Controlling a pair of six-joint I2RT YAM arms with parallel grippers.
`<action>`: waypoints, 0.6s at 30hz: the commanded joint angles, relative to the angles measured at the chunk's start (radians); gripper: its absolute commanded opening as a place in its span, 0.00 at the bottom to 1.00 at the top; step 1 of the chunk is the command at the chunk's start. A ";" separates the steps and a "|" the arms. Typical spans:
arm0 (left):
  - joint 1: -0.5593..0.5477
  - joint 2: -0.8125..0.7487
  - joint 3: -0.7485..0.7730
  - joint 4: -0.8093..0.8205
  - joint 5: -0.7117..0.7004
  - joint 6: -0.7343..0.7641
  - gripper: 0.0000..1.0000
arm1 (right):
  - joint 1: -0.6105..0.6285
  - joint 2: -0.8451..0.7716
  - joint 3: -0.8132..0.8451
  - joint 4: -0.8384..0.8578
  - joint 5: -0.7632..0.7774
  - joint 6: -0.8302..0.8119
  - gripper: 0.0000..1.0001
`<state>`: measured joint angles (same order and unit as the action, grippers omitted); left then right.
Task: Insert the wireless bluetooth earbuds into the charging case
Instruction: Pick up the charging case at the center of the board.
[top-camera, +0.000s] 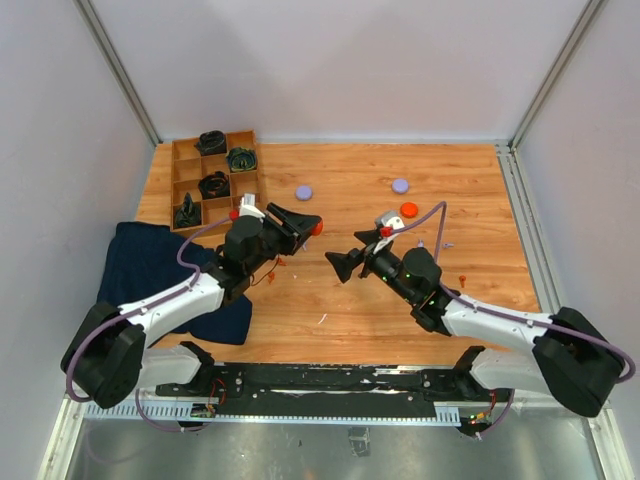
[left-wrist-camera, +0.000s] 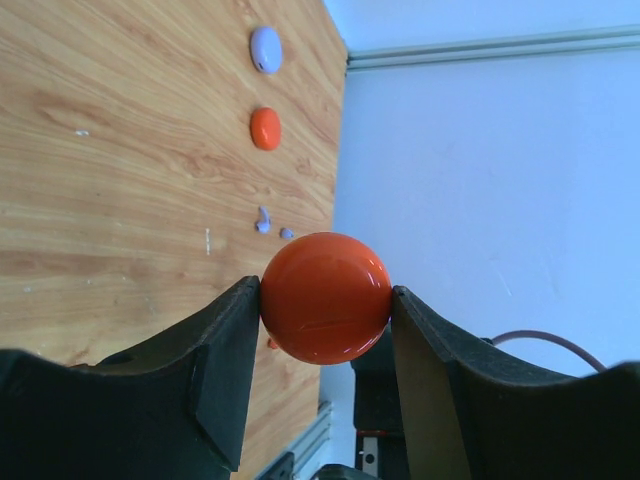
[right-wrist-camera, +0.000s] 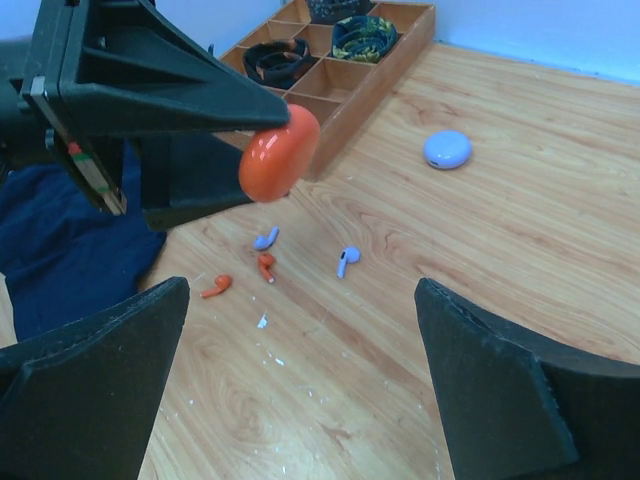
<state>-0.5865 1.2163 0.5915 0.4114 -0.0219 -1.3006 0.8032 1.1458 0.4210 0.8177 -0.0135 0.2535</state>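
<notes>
Our left gripper (left-wrist-camera: 325, 292) is clamped on the round orange case (right-wrist-camera: 280, 152), one finger on each side, and holds it up in the air over the table (top-camera: 360, 320). We think it is held high like this so the other arm can reach it from the front. Our right gripper (right-wrist-camera: 300, 290) faces the case with its fingers wide apart and nothing between them. The case looks shut, with a thin line round it, so we guess the lid must be opened before anything goes in. Nothing is in it yet: two orange earbuds (right-wrist-camera: 265, 265) and two purple earbuds (right-wrist-camera: 347, 260) lie on the wood just below the held case, close together. We see bare wood around them, so we have room to come down from above. On the left side the blue cloth (right-wrist-camera: 70, 230) lies near them and the wooden tray (right-wrist-camera: 370, 85) stands behind, so a wide swing that way could bump. One purple case (right-wrist-camera: 447, 149) sits well apart, out of the way.
</notes>
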 joint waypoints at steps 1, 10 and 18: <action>-0.035 -0.007 -0.027 0.093 -0.051 -0.074 0.47 | 0.066 0.075 0.057 0.189 0.094 -0.052 0.95; -0.084 -0.008 -0.036 0.115 -0.085 -0.104 0.46 | 0.137 0.222 0.097 0.331 0.222 -0.101 0.81; -0.100 -0.015 -0.046 0.121 -0.105 -0.119 0.46 | 0.164 0.298 0.135 0.409 0.313 -0.141 0.69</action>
<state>-0.6720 1.2167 0.5568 0.4927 -0.0917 -1.4067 0.9443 1.4220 0.5076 1.1294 0.2188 0.1513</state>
